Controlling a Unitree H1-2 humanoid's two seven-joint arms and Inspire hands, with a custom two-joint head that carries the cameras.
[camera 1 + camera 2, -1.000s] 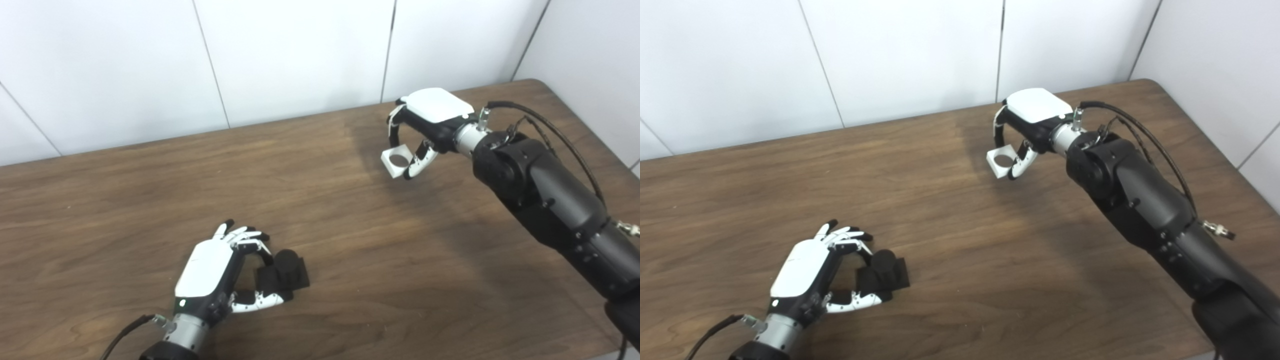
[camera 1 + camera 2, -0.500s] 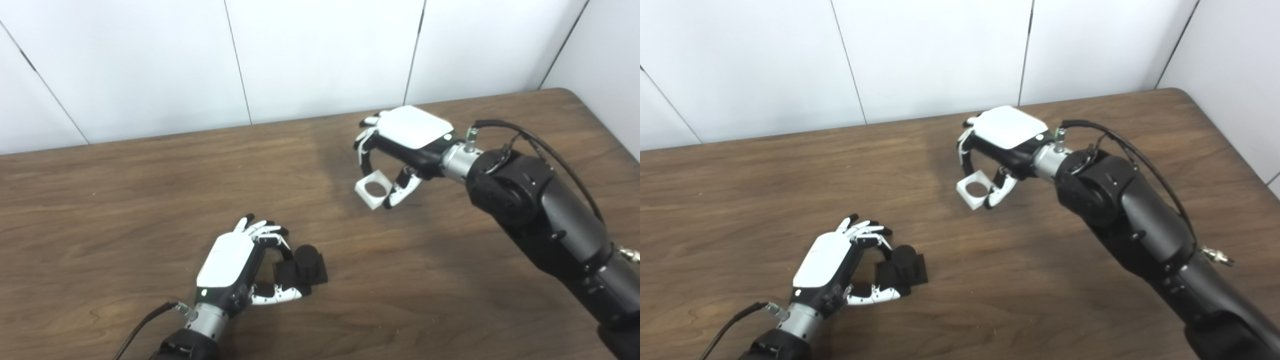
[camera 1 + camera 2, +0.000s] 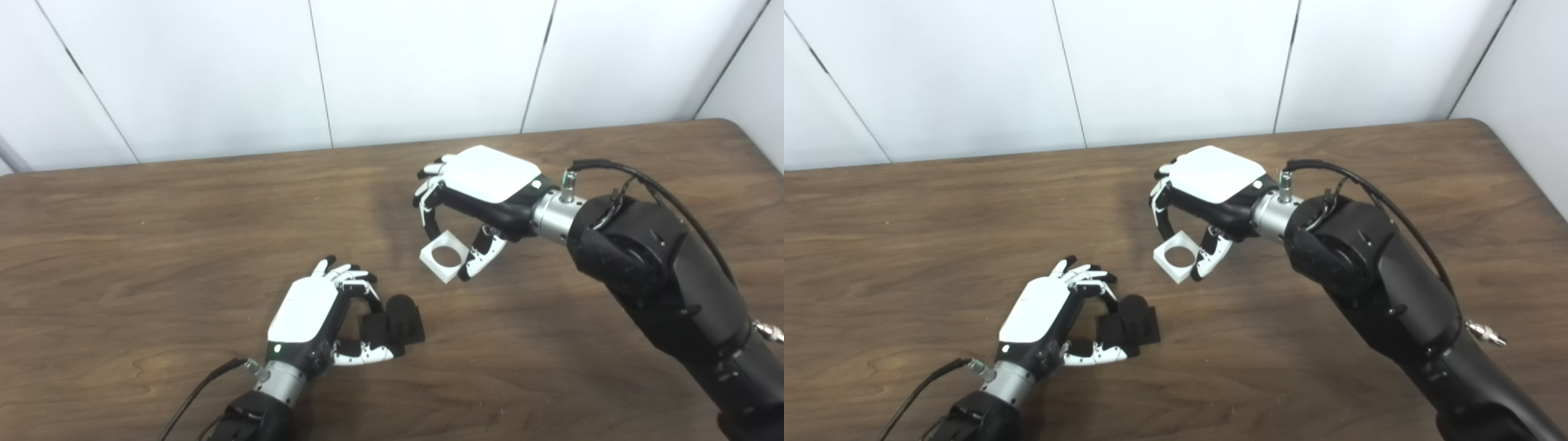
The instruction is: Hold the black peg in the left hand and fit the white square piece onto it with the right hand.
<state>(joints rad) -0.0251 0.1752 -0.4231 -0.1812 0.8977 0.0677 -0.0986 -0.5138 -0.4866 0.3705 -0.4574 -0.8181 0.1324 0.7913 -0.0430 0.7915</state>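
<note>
Right hand (image 3: pixel 474 202) carries the white square piece (image 3: pixel 442 263) above the table (image 3: pixel 153 233), fingers and thumb pinched on its far and right edges; round hole faces up and slightly toward the camera. Left hand (image 3: pixel 318 312) sits low at the near side of the table, fingers curled round the black peg (image 3: pixel 395 321), thumb under its near edge; the peg's square base appears to rest on or just over the wood, though contact cannot be confirmed. Peg's round stub stands roughly upright, so its long axis runs about vertical. Key relation: white piece lies to the far right of the peg and higher, near but clearly apart, hole not yet over the stub. Judged next move: bring the piece nearer and leftward until the hole sits over the stub, then lower along the stub's axis; the piece's tilt would likely need levelling to match. Right hand does the travelling; left only has to hold steady. Against the earlier frames: the camera has panned, since the wall seams and table corner have shifted across the picture, so raw positions mislead. Even so, the gap between piece and peg is visibly smaller than a second ago, the right hand having come in from the far right. Left hand's hold on the peg looks unchanged.
</note>
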